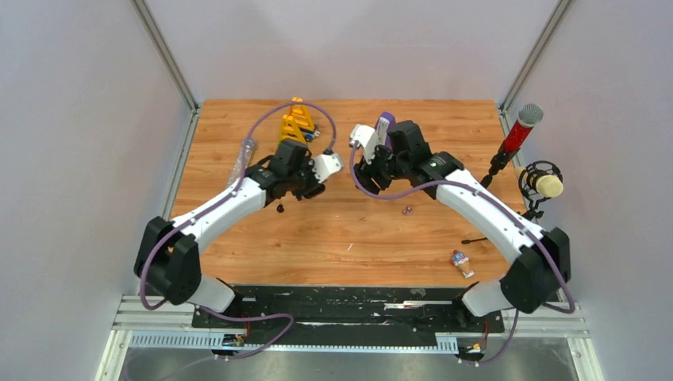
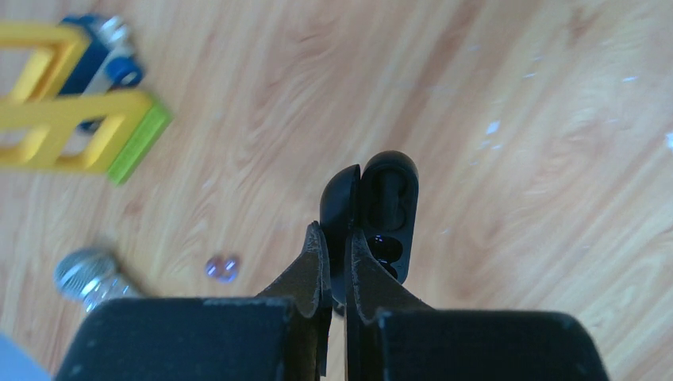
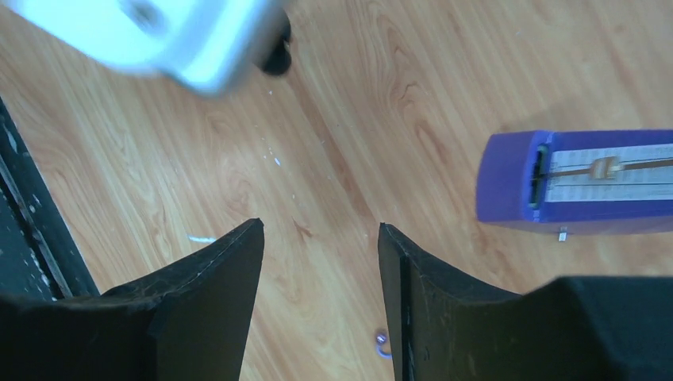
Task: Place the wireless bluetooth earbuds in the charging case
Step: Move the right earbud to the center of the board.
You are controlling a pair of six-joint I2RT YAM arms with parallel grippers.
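Left wrist view: the left gripper (image 2: 337, 238) is fully closed. Its two fingers pinch one half of the charging case (image 2: 389, 198), apparently the lid, and hold the case above the wooden table (image 2: 555, 159). The case is open. Its recessed half sits just right of the fingers, facing the camera, and two hollows are visible in it. A glossy dark shape lies in the lower hollow; whether it is one of the wireless bluetooth earbuds cannot be determined. On the table beyond, blurred, are two purple beads (image 2: 222, 267) touching each other, a yellow toy (image 2: 71, 127) at upper left, and a grey-capped clear bottle (image 2: 87, 274) at lower left.

Right wrist view: the right gripper (image 3: 317, 230) is parted about halfway, with nothing between its fingers and only bare wood below. A purple box (image 3: 571, 182) lies to the right, apart from the fingers. One bead shows at the inner edge of the right finger.

Top external view: both arms reach toward the table's centre, with their grippers near each other but not touching. A red microphone (image 1: 520, 131) and a yellow-tipped microphone (image 1: 544, 182) stand at the right edge.
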